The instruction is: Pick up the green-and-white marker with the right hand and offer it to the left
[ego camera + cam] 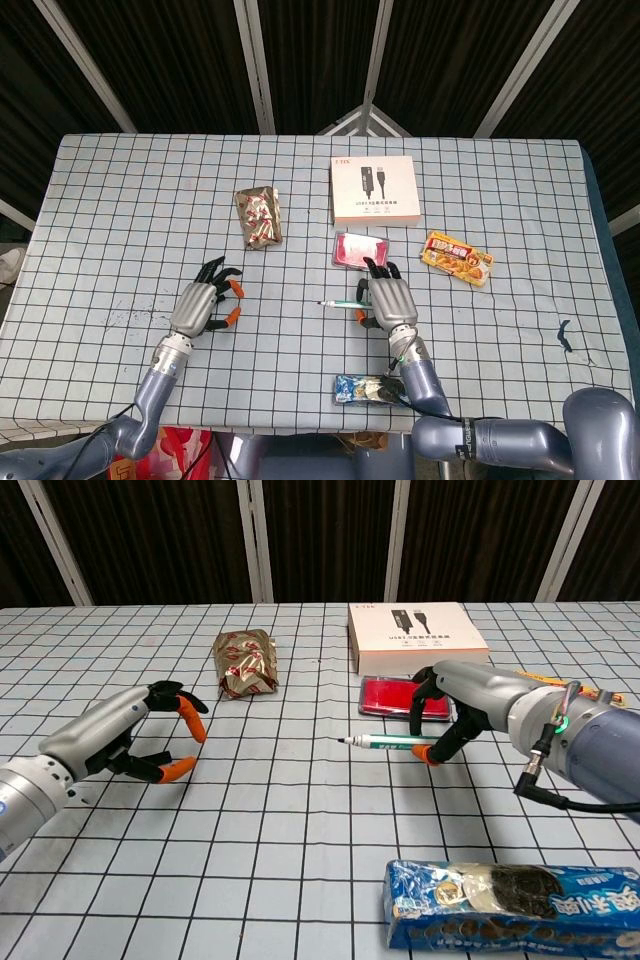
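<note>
The green-and-white marker (338, 302) (385, 742) lies level, its dark tip pointing toward my left side. My right hand (388, 300) (455, 702) pinches its rear end between an orange-tipped thumb and the fingers, just in front of a red pouch. I cannot tell whether the marker rests on the cloth or hangs just above it. My left hand (205, 305) (140, 738) is low over the checked tablecloth, well to the left of the marker tip. Its fingers are apart and curved, with nothing in them.
A white cable box (373, 189) stands at the back, with the red pouch (360, 249) in front of it. A foil snack packet (259, 218) lies back left and an orange packet (458, 257) to the right. A blue biscuit pack (510, 904) sits near the front edge.
</note>
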{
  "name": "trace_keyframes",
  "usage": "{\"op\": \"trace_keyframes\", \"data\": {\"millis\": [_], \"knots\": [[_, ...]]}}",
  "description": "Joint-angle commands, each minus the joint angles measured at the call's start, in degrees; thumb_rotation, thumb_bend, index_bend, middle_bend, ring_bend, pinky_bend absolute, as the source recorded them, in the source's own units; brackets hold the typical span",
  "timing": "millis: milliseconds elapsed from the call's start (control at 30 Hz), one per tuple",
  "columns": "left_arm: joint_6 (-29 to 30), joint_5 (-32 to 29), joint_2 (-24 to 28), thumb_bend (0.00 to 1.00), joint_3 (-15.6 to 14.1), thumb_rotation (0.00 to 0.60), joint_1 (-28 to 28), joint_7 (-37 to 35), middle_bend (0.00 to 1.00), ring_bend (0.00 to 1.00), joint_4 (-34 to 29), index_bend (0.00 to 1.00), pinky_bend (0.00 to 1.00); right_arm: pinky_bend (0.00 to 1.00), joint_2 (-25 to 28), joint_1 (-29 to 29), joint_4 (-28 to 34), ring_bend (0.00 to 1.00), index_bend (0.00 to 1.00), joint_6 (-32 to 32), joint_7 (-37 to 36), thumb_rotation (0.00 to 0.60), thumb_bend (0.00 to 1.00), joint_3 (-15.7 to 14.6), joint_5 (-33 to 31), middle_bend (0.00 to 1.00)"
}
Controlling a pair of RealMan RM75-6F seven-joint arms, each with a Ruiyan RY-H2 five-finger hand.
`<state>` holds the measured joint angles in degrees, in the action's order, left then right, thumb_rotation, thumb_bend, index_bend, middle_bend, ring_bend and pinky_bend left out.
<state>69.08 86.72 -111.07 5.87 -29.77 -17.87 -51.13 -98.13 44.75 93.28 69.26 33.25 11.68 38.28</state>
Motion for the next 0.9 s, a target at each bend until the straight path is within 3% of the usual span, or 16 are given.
{"op": "trace_keyframes", "data": {"millis": [33, 133, 333, 567, 767, 900], "knots": [[0.67, 1.04, 0.47, 0.48, -0.76, 0.600, -0.30, 0.06, 0.02, 0.00, -0.85, 0.26, 0.00, 0.06, -0.18, -0.28, -0.55, 0.16, 0.80, -0.44, -0.27, 0.600, 0.61, 0.06, 0.10, 0.09], [3.29, 2.30, 2.80, 0.48, -0.81, 0.600, -0.02, -1.37, 0.00, 0.00, -4.64, 0.17, 0.00, 0.06, -0.37, -0.66, -1.31, 0.16, 0.80, -1.20, -0.96, 0.600, 0.61, 0.02, 0.38, 0.09], [7.90, 3.61, 10.23, 0.48, -0.02, 0.600, 1.08, 1.67, 0.00, 0.00, -16.02, 0.16, 0.00, 0.06, -1.02, -1.14, -2.94, 0.16, 0.78, -2.90, -2.19, 0.600, 0.61, -0.24, 1.68, 0.09], [8.69, 2.70, 16.78, 0.48, 0.08, 0.600, 2.50, 8.78, 0.00, 0.00, -26.06, 0.16, 0.00, 0.06, -0.83, -0.98, -3.33, 0.14, 0.56, -4.51, -0.16, 0.600, 0.61, -0.44, -0.31, 0.09], [8.74, 2.07, 19.93, 0.48, -0.77, 0.600, 3.72, 13.30, 0.00, 0.00, -29.26, 0.16, 0.00, 0.06, -0.93, -1.40, -3.68, 0.13, 0.41, -4.34, -0.41, 0.600, 0.61, 0.29, -1.14, 0.09], [9.85, 2.15, 21.62, 0.48, -1.16, 0.600, 4.75, 14.66, 0.00, 0.00, -30.82, 0.16, 0.00, 0.06, -0.49, -1.69, -3.27, 0.10, 0.31, -4.96, -0.83, 0.600, 0.55, 0.76, -1.87, 0.08]]}}
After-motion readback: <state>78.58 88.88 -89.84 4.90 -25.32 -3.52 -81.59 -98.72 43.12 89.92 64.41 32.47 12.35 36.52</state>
